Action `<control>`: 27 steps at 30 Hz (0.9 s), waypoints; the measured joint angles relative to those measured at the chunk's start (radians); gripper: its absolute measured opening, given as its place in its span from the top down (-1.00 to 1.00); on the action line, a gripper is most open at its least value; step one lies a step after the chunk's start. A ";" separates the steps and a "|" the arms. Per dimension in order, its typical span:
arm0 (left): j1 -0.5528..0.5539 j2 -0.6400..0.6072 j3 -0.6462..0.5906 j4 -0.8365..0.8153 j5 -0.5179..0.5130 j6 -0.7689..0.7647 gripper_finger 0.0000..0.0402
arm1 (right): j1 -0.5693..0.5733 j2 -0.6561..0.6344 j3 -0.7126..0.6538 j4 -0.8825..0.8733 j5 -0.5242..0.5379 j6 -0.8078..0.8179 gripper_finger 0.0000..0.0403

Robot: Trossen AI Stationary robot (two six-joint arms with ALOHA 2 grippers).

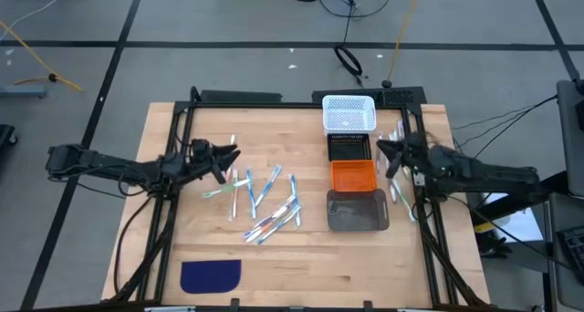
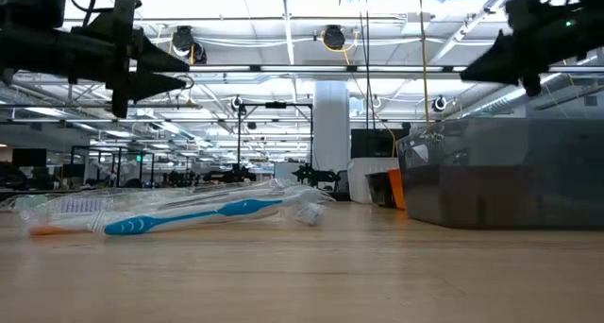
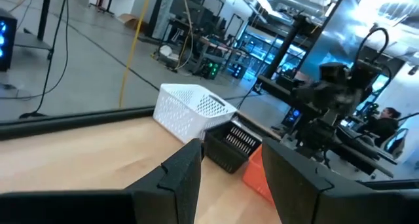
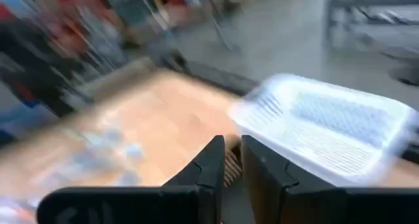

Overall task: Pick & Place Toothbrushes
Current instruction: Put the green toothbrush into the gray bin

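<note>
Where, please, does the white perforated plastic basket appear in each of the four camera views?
High view: white perforated plastic basket at the far end of the bin row.
Low view: just right of centre.
Left wrist view: left of centre, beyond the left hand.
Right wrist view: right half, blurred.
Shared landmark: black slatted bin beside it.

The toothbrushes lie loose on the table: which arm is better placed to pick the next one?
Probably left. The left gripper hovers open beside the toothbrushes; the right gripper is beyond the bins.
</note>
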 joint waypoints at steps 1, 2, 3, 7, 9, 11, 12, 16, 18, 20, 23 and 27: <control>0.003 0.000 0.008 0.000 0.007 0.000 0.20 | -0.013 0.033 0.047 -0.048 0.001 0.005 0.78; 0.007 0.000 0.014 0.000 0.015 0.002 0.20 | -0.029 0.069 0.094 -0.099 0.002 0.014 0.78; 0.009 0.000 0.019 -0.001 0.025 0.004 0.20 | -0.047 0.103 0.133 -0.156 0.003 0.031 0.78; 0.023 0.002 0.027 -0.008 0.044 0.007 0.20 | -0.135 0.267 0.244 -0.384 -0.003 0.075 0.78; 0.031 0.007 0.028 -0.008 0.044 0.005 0.20 | -0.196 0.335 0.287 -0.458 -0.004 0.077 0.78; 0.034 0.016 0.028 -0.004 0.045 -0.001 0.20 | -0.265 0.398 0.311 -0.507 -0.018 0.072 0.78; 0.036 0.022 0.028 -0.002 0.045 -0.001 0.20 | -0.300 0.431 0.315 -0.518 -0.044 0.057 0.78; 0.039 0.046 0.028 0.022 0.046 -0.015 0.20 | -0.441 0.526 0.318 -0.529 -0.152 -0.026 0.78; 0.039 0.057 0.028 0.025 0.047 -0.021 0.20 | -0.514 0.566 0.320 -0.528 -0.199 -0.070 0.77; 0.039 0.070 0.028 0.042 0.047 -0.023 0.20 | -0.577 0.601 0.320 -0.531 -0.258 -0.107 0.74; 0.039 0.080 0.028 0.044 0.047 -0.023 0.20 | -0.658 0.644 0.320 -0.530 -0.315 -0.142 0.64; 0.039 0.082 0.028 0.044 0.047 -0.023 0.20 | -0.726 0.696 0.320 -0.531 -0.345 -0.170 0.43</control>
